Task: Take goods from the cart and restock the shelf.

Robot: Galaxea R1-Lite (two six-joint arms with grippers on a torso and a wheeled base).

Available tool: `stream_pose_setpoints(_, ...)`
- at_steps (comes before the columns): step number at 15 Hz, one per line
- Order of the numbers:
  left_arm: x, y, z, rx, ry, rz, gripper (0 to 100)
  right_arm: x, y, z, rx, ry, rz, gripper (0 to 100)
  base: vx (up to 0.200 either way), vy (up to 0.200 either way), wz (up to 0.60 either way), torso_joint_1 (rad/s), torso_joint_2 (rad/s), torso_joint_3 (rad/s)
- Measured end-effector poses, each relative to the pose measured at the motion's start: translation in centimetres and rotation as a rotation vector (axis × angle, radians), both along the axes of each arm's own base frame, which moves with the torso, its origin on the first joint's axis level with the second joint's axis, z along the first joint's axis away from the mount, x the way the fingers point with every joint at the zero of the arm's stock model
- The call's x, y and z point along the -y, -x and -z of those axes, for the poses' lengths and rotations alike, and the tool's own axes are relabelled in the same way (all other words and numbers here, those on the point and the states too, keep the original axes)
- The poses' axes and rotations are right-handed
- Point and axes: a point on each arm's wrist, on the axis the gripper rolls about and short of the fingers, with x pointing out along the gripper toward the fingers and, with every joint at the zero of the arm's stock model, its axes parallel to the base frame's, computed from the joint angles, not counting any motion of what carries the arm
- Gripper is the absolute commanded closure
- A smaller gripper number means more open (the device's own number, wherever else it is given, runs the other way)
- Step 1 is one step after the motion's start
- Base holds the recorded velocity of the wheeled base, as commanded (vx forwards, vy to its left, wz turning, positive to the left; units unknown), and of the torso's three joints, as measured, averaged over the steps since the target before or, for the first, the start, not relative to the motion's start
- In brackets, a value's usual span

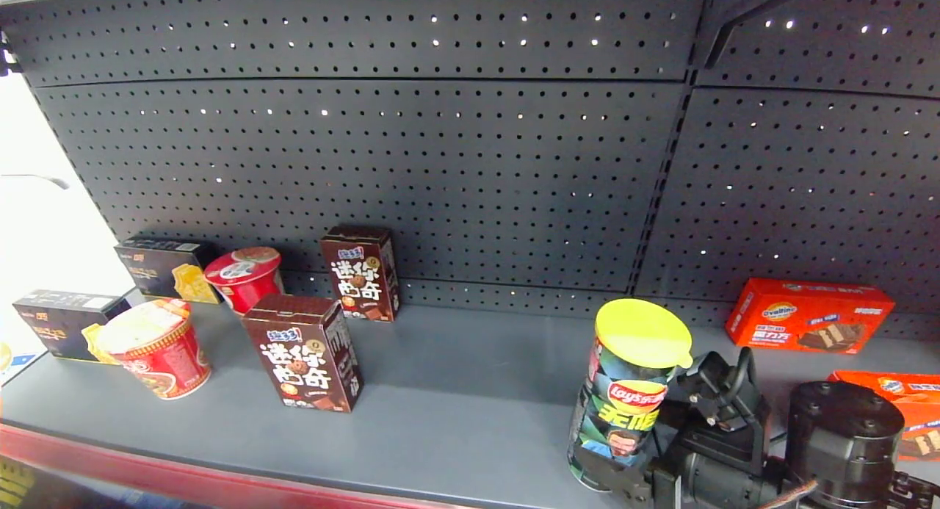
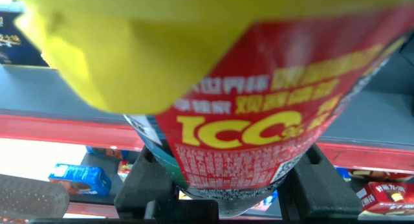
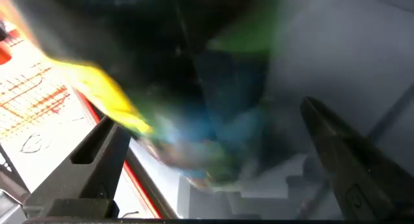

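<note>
A tall chip can (image 1: 631, 399) with a yellow-green lid stands slightly tilted near the front right of the grey shelf (image 1: 470, 391). My right gripper (image 1: 661, 457) is open at its lower part from the right; in the right wrist view the can (image 3: 200, 101) sits blurred between the gripper's (image 3: 207, 120) two dark fingers. My left gripper (image 2: 226, 185) is shut on a red can with a yellow lid (image 2: 259, 120), held in front of and below the shelf's red front edge (image 2: 58, 130).
On the shelf's left stand two brown chocolate boxes (image 1: 305, 351), two red noodle cups (image 1: 158, 351) and two black boxes (image 1: 59, 322). Orange boxes (image 1: 808, 314) lie at the right. A perforated back panel (image 1: 440, 164) closes the rear. The shelf's middle is bare.
</note>
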Motion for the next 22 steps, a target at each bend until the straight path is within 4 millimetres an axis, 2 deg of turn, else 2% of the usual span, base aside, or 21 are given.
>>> stream_pose_setpoints(4,0.0,0.1,0.2,-0.001,0.000,0.000,100,1.0,1.1,-0.3,0.002,-0.001,0.003,0,0.000,0.000,0.00,0.000,0.00,0.000)
stream_pose_setpoints(14,0.0,0.4,0.6,0.012,0.001,-0.002,100,1.8,2.9,-0.5,0.006,0.001,-0.021,0,0.000,0.000,0.00,0.000,0.00,0.000)
stream_pose_setpoints(22,0.0,0.6,0.8,0.014,0.001,-0.005,100,1.4,3.9,-0.6,0.006,-0.010,-0.102,0,0.000,0.000,0.00,0.000,0.00,0.000)
